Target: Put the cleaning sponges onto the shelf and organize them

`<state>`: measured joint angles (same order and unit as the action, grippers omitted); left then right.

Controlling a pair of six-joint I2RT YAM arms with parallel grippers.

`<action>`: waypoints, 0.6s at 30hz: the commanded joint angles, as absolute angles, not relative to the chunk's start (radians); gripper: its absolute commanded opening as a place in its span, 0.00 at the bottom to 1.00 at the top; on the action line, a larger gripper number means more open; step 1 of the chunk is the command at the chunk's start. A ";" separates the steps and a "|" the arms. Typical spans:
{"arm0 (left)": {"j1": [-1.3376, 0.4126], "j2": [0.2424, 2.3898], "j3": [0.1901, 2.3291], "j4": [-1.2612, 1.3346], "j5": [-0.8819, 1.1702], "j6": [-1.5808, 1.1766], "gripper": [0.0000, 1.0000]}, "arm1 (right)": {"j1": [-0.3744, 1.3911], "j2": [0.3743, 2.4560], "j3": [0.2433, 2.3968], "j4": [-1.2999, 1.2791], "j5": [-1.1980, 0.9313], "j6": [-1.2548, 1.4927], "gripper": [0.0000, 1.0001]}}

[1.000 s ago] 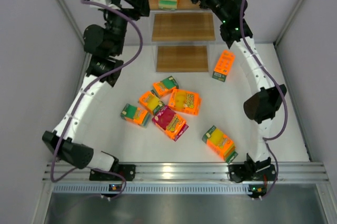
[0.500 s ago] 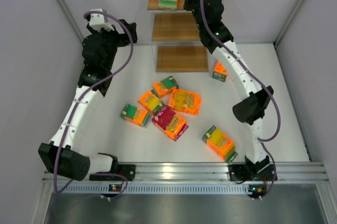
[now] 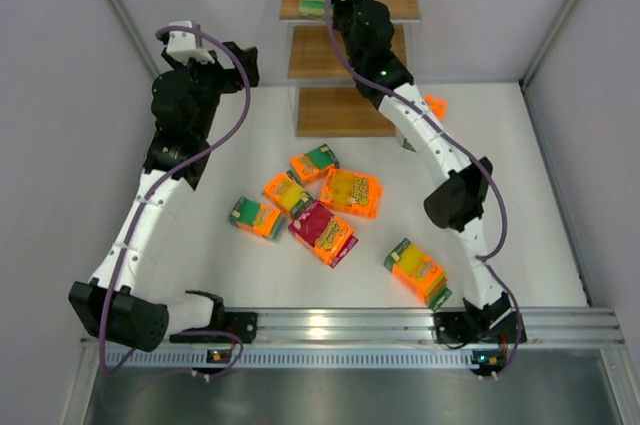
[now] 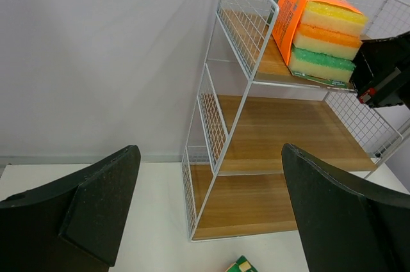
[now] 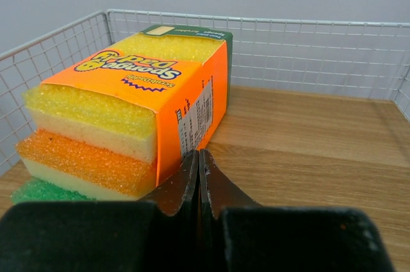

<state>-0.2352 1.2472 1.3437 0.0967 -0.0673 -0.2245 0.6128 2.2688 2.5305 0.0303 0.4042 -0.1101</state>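
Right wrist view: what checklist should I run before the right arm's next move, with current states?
1. Right end effector shut, holding nothing: ok.
2. Sponge pack sits on the shelf, on its top board: ok.
3. Right fingertips clear of that pack: cannot tell.
4. Left end effector open and empty: ok.
5. Lower boards free for more packs: ok.
6. All sponges shelved: not ok, loose packs lie on the table.
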 commanded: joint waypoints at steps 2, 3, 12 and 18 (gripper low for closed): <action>-0.232 1.224 1.330 0.126 -0.055 -0.209 0.98 | 0.640 2.295 2.585 0.121 0.413 -0.130 0.00; -0.232 1.226 1.328 0.126 -0.054 -0.212 0.98 | 0.640 2.296 2.586 0.136 0.410 -0.132 0.01; -0.233 1.232 1.322 0.130 -0.043 -0.215 0.98 | 0.635 2.332 2.609 0.147 0.377 -0.140 0.36; -0.233 1.238 1.318 0.140 -0.025 -0.227 0.98 | 0.634 2.318 2.605 0.092 0.373 -0.163 0.72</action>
<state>-0.2352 1.2480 1.3190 0.0967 -0.0479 -0.2222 0.6197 2.3142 2.5694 0.1020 0.3836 -0.1444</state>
